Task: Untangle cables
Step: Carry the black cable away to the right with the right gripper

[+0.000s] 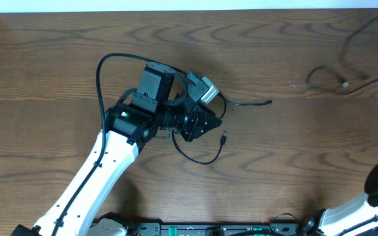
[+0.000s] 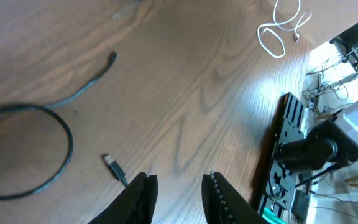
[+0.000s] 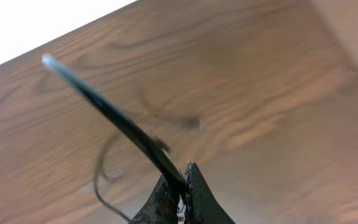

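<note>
cord (image 1: 199, 161) beside arm (image 1: 110, 157), cords (image 1: 342, 80) right, perhaps overlapping

You have a thin black cord (image 1: 201, 161) lying loose near the middle of the overhead view. It sags in an open curve toward 6 o'clock and ends in a small plug (image 1: 223, 137) on its 3 o'clock side. A black strand (image 1: 251, 103) lies flat just beyond it, pointing to 3 o'clock; whether both are one cord you cannot tell. Toward 2 o'clock, well apart, more thin cord (image 1: 327, 69) hangs in loose loops. The left wrist view shows a white cord (image 2: 280, 26) coiled far off. A blurred dark cord (image 3: 123, 127) sits pinched in the right gripper (image 3: 182, 186), slanting toward 10 o'clock.
</note>
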